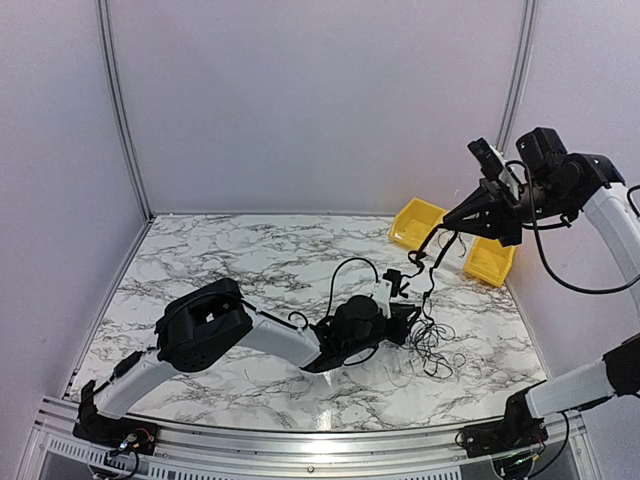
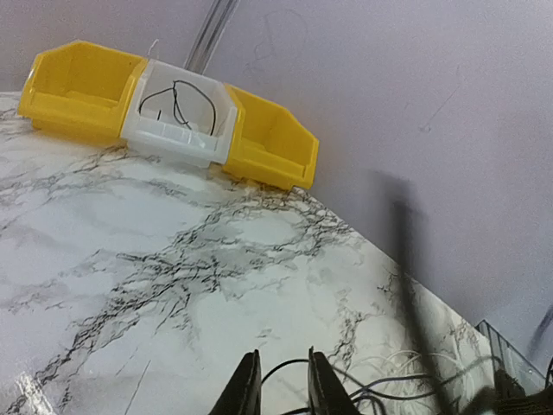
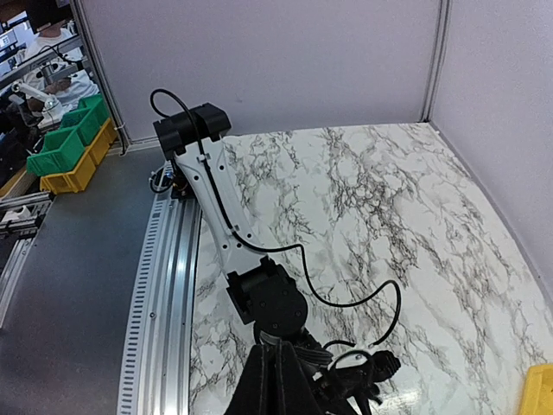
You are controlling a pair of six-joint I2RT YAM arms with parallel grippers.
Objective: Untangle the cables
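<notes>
A loose tangle of thin black cables (image 1: 432, 345) lies on the marble table, right of centre. My left gripper (image 1: 412, 318) rests low at the tangle's left edge. In the left wrist view its fingers (image 2: 248, 385) stand apart, open, and a cable strand (image 2: 285, 370) runs across the gap between them. My right gripper (image 1: 443, 222) is raised high above the table and shut on black cable, from which two strands hang down. Its closed tips (image 3: 278, 346) point down at the left arm. Another black cable (image 2: 177, 99) lies in the white bin (image 2: 173, 143).
Two yellow bins (image 1: 415, 222) (image 1: 488, 262) stand at the back right, flanking the white bin, which the raised right arm hides in the top view. The left arm (image 1: 270, 335) stretches across the table's middle. Green and yellow bins (image 3: 69, 138) sit off the table.
</notes>
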